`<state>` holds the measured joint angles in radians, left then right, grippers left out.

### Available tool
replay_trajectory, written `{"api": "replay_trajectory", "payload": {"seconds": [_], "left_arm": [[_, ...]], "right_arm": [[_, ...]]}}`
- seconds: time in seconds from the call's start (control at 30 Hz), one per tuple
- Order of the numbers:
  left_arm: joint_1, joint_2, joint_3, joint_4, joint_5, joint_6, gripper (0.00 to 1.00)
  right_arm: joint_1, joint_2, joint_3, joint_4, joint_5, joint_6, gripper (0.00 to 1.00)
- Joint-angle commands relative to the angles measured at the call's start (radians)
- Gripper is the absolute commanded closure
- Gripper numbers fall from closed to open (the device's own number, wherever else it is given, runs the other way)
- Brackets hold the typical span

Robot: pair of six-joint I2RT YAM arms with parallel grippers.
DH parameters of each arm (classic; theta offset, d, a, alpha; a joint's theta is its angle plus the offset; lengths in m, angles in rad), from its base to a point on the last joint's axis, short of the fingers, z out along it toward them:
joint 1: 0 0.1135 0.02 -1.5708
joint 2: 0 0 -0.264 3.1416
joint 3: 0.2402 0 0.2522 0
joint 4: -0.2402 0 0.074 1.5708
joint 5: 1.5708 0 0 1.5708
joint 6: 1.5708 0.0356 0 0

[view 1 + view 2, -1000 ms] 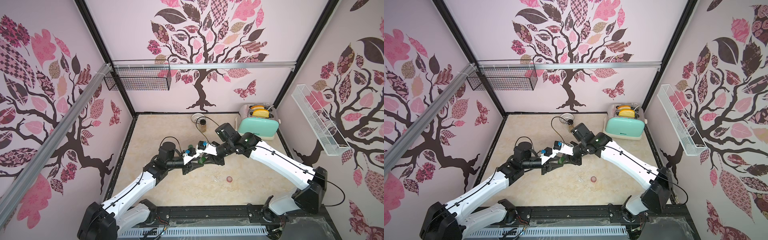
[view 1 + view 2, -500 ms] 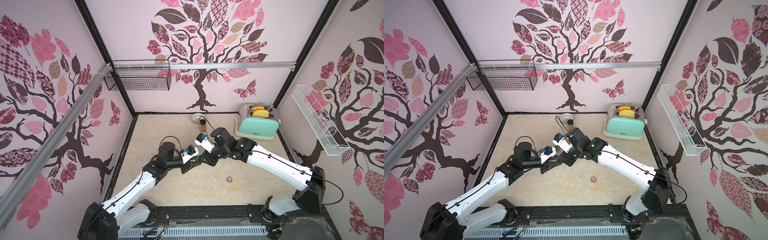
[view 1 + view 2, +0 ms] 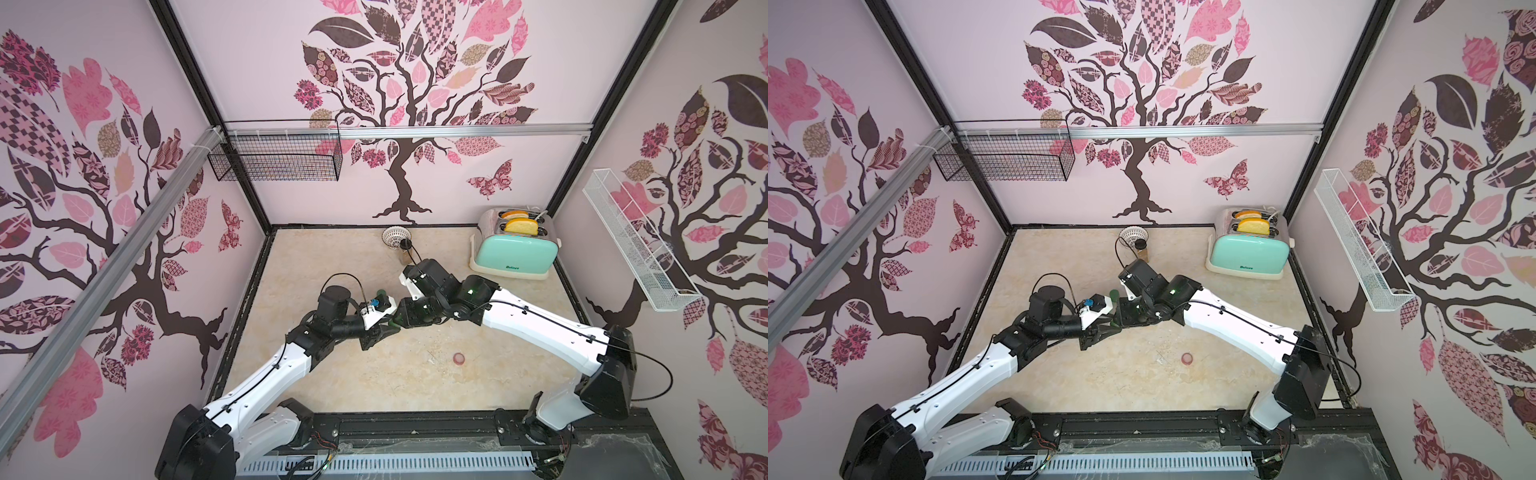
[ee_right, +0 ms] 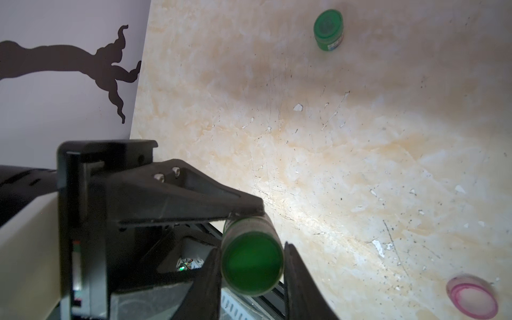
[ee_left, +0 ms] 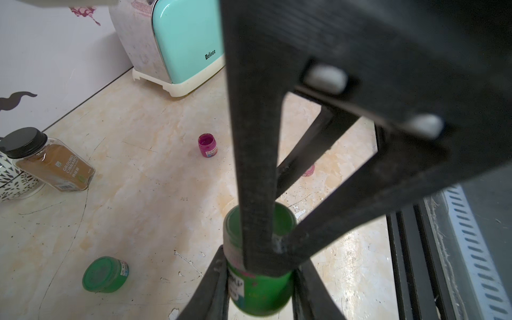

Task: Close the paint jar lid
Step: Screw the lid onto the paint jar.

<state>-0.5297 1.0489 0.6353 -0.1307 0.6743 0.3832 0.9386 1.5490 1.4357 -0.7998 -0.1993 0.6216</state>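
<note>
Paint jar is held over the middle of the desk between your arms: left fingers clamped shut on its labelled body, right fingers pinched tight on its green lid.

Mock kitchen booth: toaster, decal walls

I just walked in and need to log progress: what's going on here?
Both arms hold one green paint jar between them. The left gripper has its fingers shut around the labelled body. The right gripper is shut on the other end, apparently the lid. Whether it is fully tightened cannot be told. On the table, a second green jar stands closed, a magenta jar stands open, and a pink lid lies apart.
</note>
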Motion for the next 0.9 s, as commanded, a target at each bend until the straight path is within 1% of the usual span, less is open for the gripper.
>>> {"api": "replay_trajectory", "payload": {"seconds": [0.0,0.13,0.17,0.23,0.3,0.37,0.43,0.53,0.6,0.63,0.67,0.73,0.8,0.87], "left_arm": [[-0.026,-0.033,0.024,0.163,0.099,0.006,0.83],[-0.028,-0.032,0.022,0.163,0.097,0.008,0.83],[-0.027,-0.033,0.023,0.163,0.097,0.008,0.83],[-0.027,-0.031,0.023,0.163,0.098,0.008,0.83],[-0.027,-0.030,0.023,0.163,0.099,0.008,0.83],[-0.029,-0.030,0.021,0.163,0.099,0.008,0.83],[-0.029,-0.029,0.021,0.163,0.100,0.006,0.82],[-0.032,-0.022,0.024,0.161,0.105,0.005,0.82],[-0.032,-0.018,0.024,0.162,0.113,0.003,0.82],[-0.033,-0.017,0.024,0.161,0.117,0.003,0.82],[-0.033,-0.015,0.024,0.160,0.121,0.002,0.82],[-0.033,-0.012,0.026,0.158,0.131,0.001,0.82],[-0.033,-0.008,0.027,0.154,0.144,0.002,0.82],[-0.033,-0.006,0.030,0.146,0.155,0.002,0.82]], "right_arm": [[0.041,0.042,0.034,0.062,-0.109,0.143,0.84],[0.039,0.027,0.052,0.050,-0.081,0.126,0.82],[0.041,0.020,0.059,0.044,-0.067,0.110,0.77],[0.039,0.007,0.076,0.020,-0.046,0.069,0.63],[0.039,-0.007,0.095,-0.018,-0.004,0.024,0.56],[0.037,-0.029,0.103,-0.046,0.046,-0.048,0.51],[0.028,-0.064,0.094,-0.050,0.075,-0.126,0.43],[-0.021,-0.137,0.055,-0.023,0.088,-0.261,0.33],[-0.082,-0.202,-0.003,0.043,0.023,-0.349,0.25],[-0.110,-0.231,-0.037,0.081,-0.016,-0.401,0.24],[-0.139,-0.263,-0.076,0.121,-0.081,-0.461,0.22],[-0.169,-0.308,-0.123,0.168,-0.180,-0.606,0.20],[-0.170,-0.335,-0.138,0.146,-0.244,-0.793,0.15],[-0.169,-0.346,-0.137,0.098,-0.312,-0.940,0.13]]}}
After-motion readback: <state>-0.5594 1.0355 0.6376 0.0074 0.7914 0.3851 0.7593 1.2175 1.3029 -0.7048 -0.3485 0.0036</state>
